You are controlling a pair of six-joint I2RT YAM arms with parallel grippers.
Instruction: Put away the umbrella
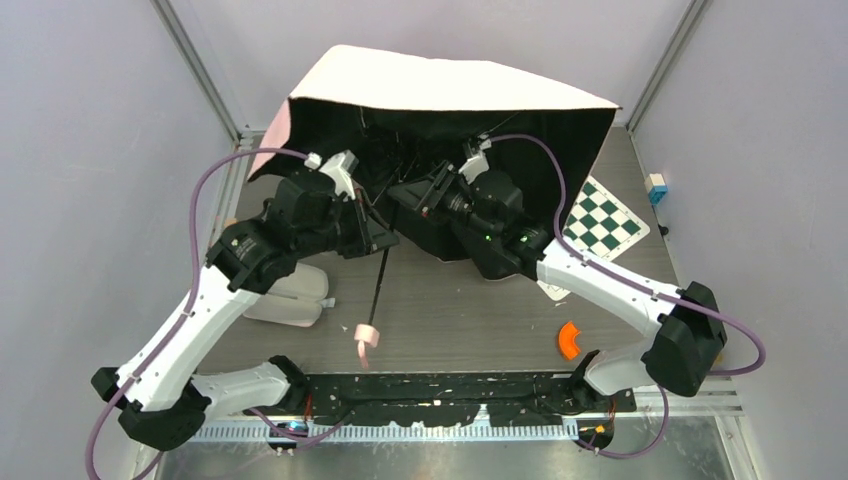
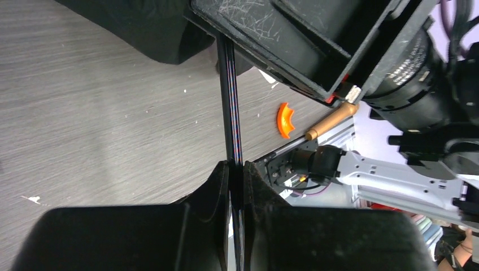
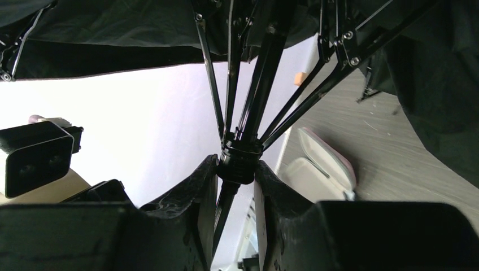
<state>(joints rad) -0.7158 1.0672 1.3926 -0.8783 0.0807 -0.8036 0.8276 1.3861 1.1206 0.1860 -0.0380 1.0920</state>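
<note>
We see a grey wood-grain counter [image 1: 480,320] boxed in by plain, pale lilac walls [image 1: 80,150] on the left, back and right. Slim metal posts [image 1: 198,70] run up the back corners. Soft, even light fills the enclosure.

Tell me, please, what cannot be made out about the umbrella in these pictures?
Top view: the right gripper's hold on the umbrella, black against black.
Left wrist: the handle, out of frame behind the left gripper.
Right wrist: most of the canopy, cut off by the edges.
</note>
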